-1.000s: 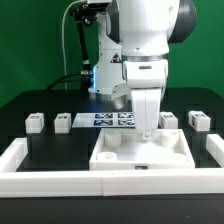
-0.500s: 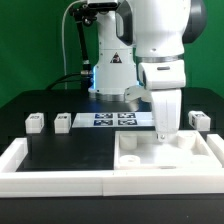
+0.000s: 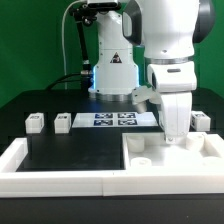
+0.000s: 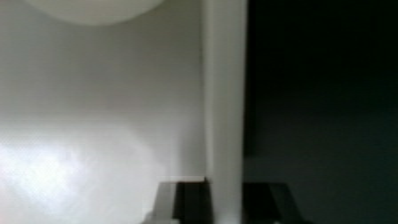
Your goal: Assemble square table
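Note:
The square table's white top (image 3: 165,165) lies flat in the near corner on the exterior view's right, against the rim bars. My gripper (image 3: 176,136) reaches straight down onto its far wall and is shut on it. In the wrist view that thin upright wall (image 4: 222,100) runs between my dark fingertips (image 4: 187,205), with my gripper (image 4: 226,206) closed round it. The top's pale inner face (image 4: 89,130) fills one side and the black table the other. Two white legs (image 3: 35,122) (image 3: 62,122) stand at the exterior view's left, and another leg (image 3: 200,119) stands behind the gripper.
The marker board (image 3: 113,119) lies at the back middle in front of the arm's base. White rim bars (image 3: 60,181) edge the black surface along the front and the left side (image 3: 14,150).
The gripper has slid to the exterior view's right, dragging the table top with it from the front middle into the right corner. The legs have not moved.

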Robot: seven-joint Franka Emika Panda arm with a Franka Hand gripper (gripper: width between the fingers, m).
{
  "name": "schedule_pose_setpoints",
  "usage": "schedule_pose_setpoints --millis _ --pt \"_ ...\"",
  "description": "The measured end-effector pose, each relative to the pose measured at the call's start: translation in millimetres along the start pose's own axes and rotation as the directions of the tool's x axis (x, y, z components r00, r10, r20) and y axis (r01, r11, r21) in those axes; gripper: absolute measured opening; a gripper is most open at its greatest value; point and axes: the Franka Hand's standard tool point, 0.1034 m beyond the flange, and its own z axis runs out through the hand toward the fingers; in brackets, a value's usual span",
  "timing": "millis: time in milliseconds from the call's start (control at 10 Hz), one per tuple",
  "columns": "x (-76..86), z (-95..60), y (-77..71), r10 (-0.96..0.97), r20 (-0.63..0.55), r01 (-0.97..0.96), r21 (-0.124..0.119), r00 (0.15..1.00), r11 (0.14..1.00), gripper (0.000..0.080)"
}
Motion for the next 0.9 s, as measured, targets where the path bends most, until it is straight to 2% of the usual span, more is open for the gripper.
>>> schedule_pose_setpoints --millis 100,200,300,400,600,700,800,900 --pt "-0.1 0.0 0.0 0.0 0.0 0.0 0.0 1.0 1.0 0.006" --pt "-0.4 0.2 -0.2 0.001 0.0 -0.001 0.001 1.0 1.0 0.0125" --pt "-0.7 0.3 -0.1 0.001 0.0 -0.001 0.001 1.0 1.0 0.0125" --pt "-0.9 0.2 -0.1 0.002 0.0 -0.002 0.001 1.0 1.0 0.0335" --pt "-1.4 0.2 0.0 0.003 0.0 -0.003 0.001 1.0 1.0 0.0588" --pt "-1.6 0.2 0.0 0.003 0.0 -0.003 0.001 1.0 1.0 0.0588" --pt "-1.7 0.2 0.1 0.003 0.0 -0.003 0.001 1.0 1.0 0.0636" --pt "-1.8 0.2 0.1 0.003 0.0 -0.003 0.001 1.0 1.0 0.0646"
